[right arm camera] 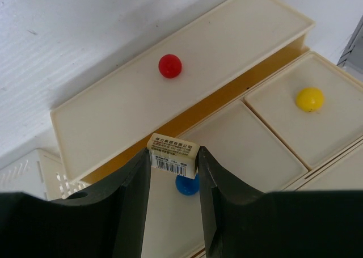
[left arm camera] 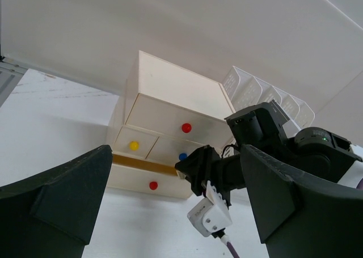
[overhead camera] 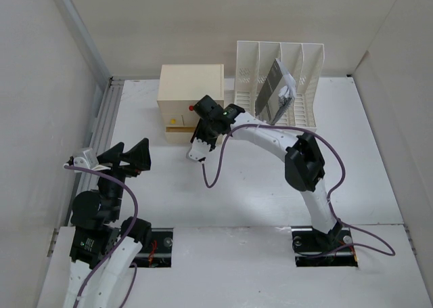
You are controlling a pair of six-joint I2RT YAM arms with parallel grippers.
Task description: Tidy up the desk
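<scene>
While the right pincer [right arm camera: 173, 166] is clenched on a small barcoded white block [right arm camera: 172, 151] at the gap of the ajar bottom drawer [right arm camera: 142, 93] of the drawer box [overhead camera: 191, 84], risk: gap looks narrow, block may catch the lip and drop onto the bench [overhead camera: 257, 186], which spans under both arms; left pincer [overhead camera: 127, 154] released, empty, near left edge. Right wrist view shows block and gap; top view hides only the block.

Left claw [left arm camera: 177, 150] spread wide, right claw [left arm camera: 197, 170] at cream drawer box [left arm camera: 170, 88]

blue knob [right arm camera: 186, 187]: half hidden behind labelled block [right arm camera: 173, 155] | its print: unreadable
</scene>
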